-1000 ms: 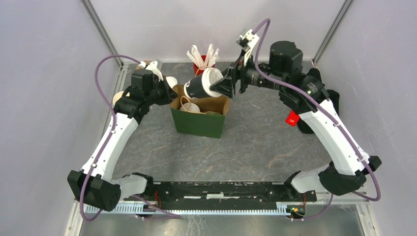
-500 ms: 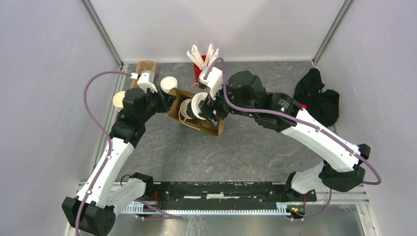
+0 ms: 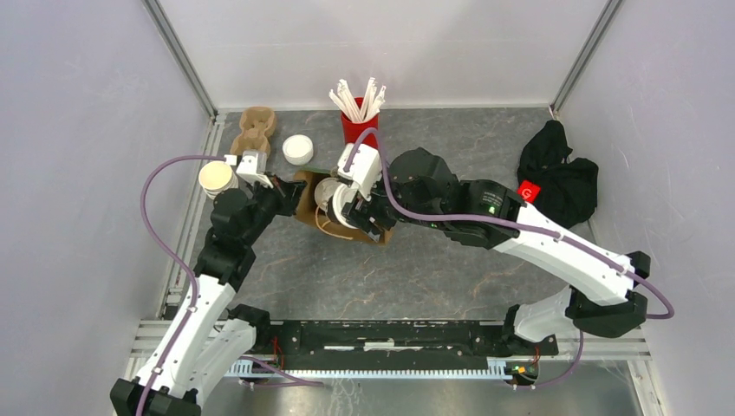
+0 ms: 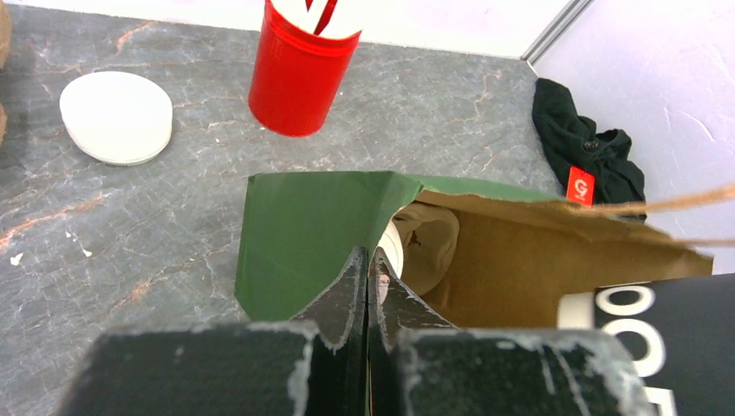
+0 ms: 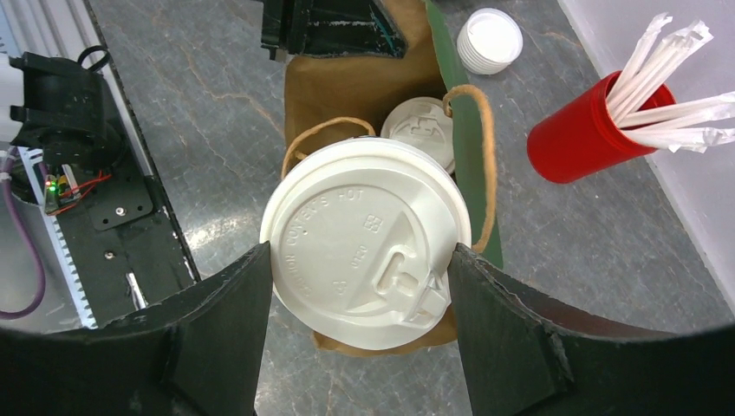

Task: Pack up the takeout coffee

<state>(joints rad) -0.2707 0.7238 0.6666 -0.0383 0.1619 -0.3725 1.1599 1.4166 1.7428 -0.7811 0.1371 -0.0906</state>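
I am placing the last cup. My right gripper [image 5: 360,269] grasps one lidded coffee [image 5: 347,225] by its sides, just above the open mouth of the paper bag [image 4: 303,225]. My left gripper [image 4: 367,269] is clenched on the bag's rim, apparently holding it open. The other lidded coffee [image 5: 422,130] sits inside the bag. Next, I judge, the held cup must go straight down beside that one, clear of the twine handles [image 5: 472,156], before I let go. I count two lidded coffees, one bag, one red holder [image 4: 299,78] of straws too bunched to count, one lid stack [image 4: 115,117] and one stack of lidless cups [image 3: 217,178].
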